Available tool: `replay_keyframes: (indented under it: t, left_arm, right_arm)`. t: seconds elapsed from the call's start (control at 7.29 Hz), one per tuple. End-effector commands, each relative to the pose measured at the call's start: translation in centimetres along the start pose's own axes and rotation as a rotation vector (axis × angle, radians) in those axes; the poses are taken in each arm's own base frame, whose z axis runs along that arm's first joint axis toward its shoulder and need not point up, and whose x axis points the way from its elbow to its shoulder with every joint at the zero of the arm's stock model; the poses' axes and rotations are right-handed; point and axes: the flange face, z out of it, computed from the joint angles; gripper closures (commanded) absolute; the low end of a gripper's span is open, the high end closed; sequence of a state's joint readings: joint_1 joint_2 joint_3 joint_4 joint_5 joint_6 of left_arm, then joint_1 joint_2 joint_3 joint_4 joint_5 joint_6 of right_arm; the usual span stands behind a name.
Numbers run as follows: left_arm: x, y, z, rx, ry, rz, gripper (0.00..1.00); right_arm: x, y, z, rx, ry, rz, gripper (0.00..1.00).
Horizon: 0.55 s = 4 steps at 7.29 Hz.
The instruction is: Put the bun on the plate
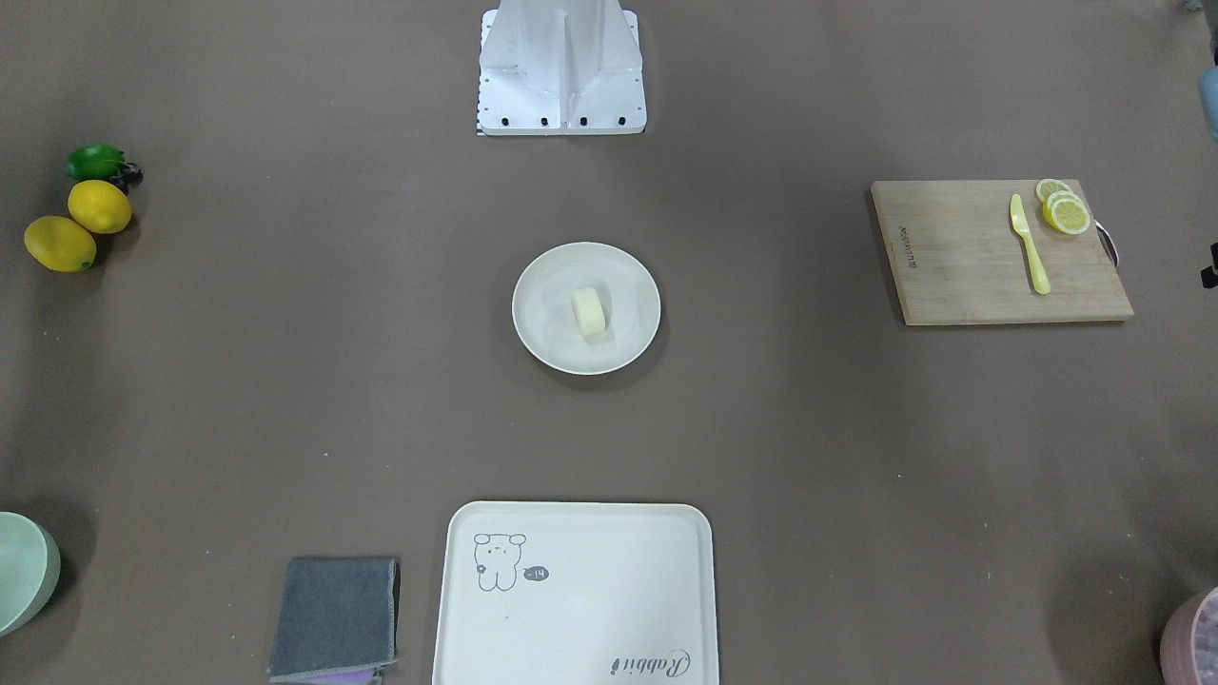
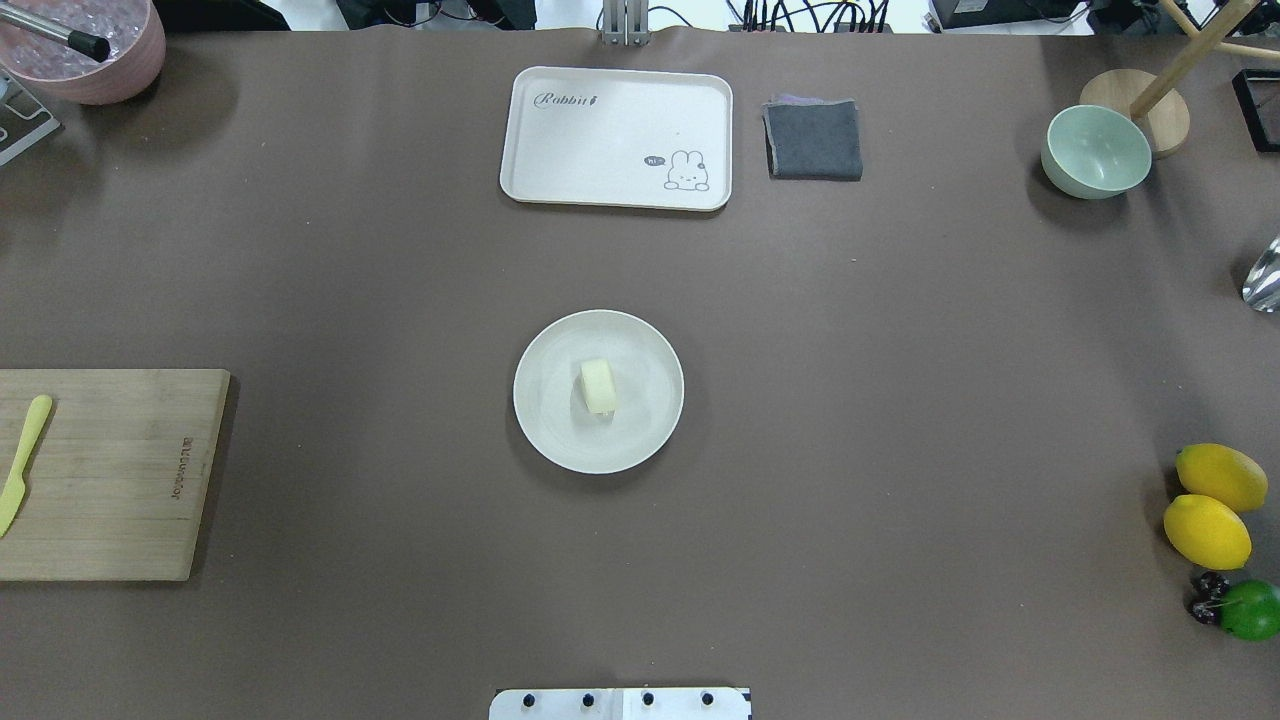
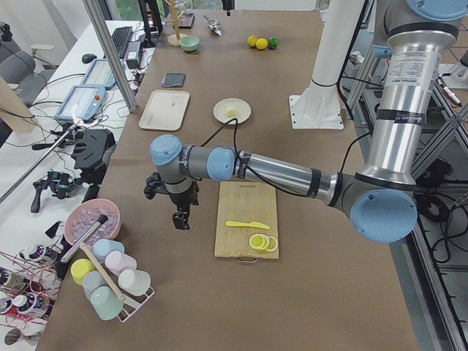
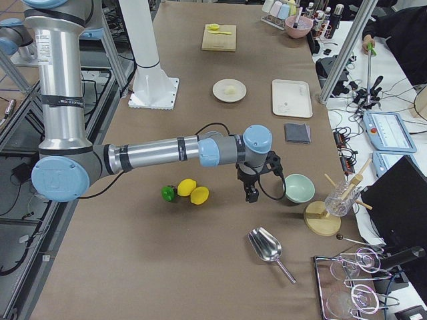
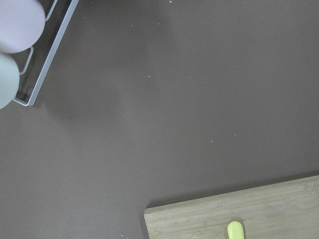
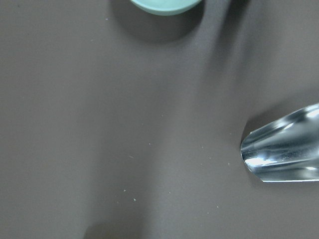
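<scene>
A long table [image 2: 900, 350] covered in brown paper fills every view. In the left view a white bench [image 3: 18, 212] strewn with cables runs along the left edge, behind a slanting metal post [image 3: 110, 51]. Grey floor [image 3: 439, 307] shows at lower right. The light is even and the shadows are soft

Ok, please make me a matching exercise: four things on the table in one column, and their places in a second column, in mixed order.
1. bun
2. yellow knife
3. grey cloth
4. whole lemons

A. beside the tray
B. on the plate
C. next to the green lime
D. on the wooden cutting board

Pairs: 1-B, 2-D, 3-A, 4-C.
</scene>
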State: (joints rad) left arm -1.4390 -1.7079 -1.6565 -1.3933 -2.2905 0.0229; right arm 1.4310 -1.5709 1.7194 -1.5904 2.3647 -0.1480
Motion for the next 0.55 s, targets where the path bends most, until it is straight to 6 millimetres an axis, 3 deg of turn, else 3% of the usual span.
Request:
replay_keyframes:
  t: [0.0, 0.27, 0.41]
  left_arm:
    - [0.2, 0.2, -0.4, 0.017, 0.004, -0.009, 0.03]
    - [-3.0, 2.4, -1.2, 0.037, 0.053, 0.015, 0.03]
    - [-3.2, 2.7, -0.9, 0.032, 0.072, 0.008, 0.03]
  right_arm:
    - [0.7, 0.5, -0.1, 0.001, 0.004, 0.005, 0.0]
    - [0.4, 0.4, -0.4, 0.009, 0.002, 0.005, 0.0]
    - [0.6, 0.5, -0.3, 0.005, 0.009, 0.039, 0.0]
